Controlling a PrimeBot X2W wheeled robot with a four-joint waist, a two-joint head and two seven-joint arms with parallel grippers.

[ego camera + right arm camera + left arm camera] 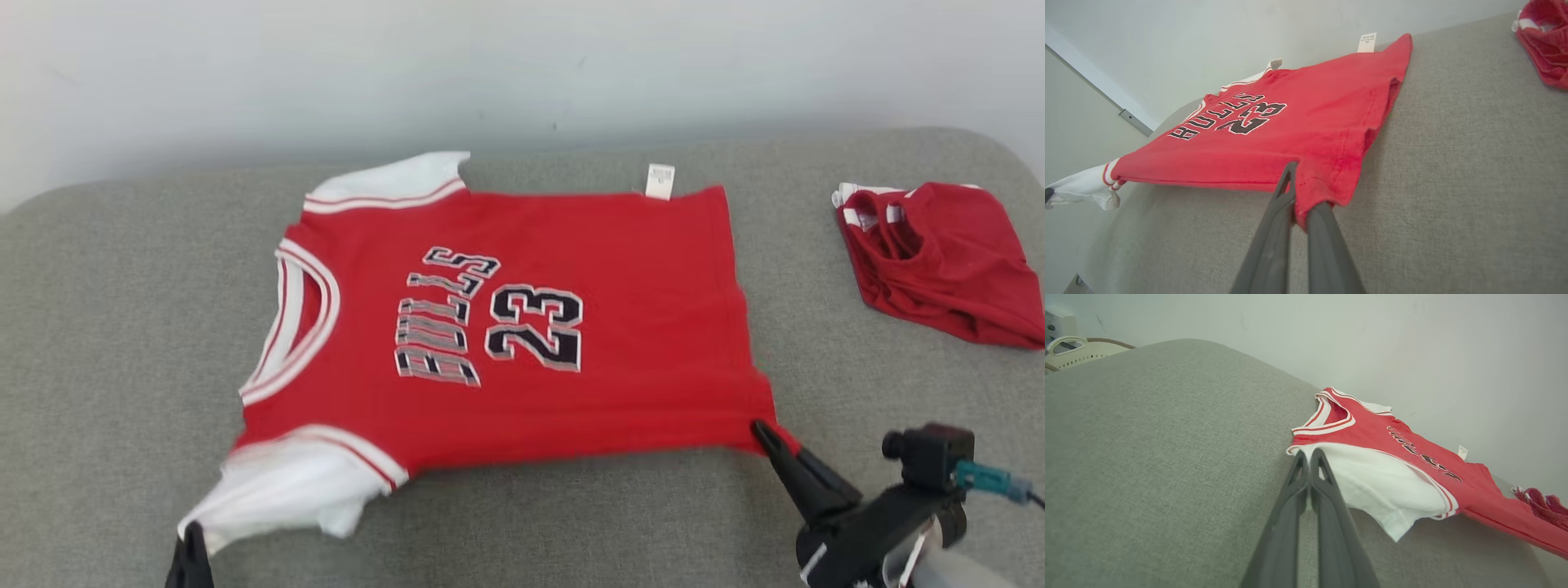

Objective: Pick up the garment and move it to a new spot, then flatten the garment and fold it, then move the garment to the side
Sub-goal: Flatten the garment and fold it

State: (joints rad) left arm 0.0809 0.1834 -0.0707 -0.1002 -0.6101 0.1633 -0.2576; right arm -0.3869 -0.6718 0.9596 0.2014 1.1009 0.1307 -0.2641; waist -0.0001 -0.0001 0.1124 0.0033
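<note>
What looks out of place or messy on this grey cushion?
The jersey lies mostly flat, but its near white sleeve is bunched, and a label sticks out past the far edge. A second red garment sits crumpled to the right.

Lettering on the red jersey (637, 310)
I read "BULLS" over a large "23" across its chest, black characters edged in white; the small white tag (660, 180) at its hem carries print too fine for me to read.
</note>
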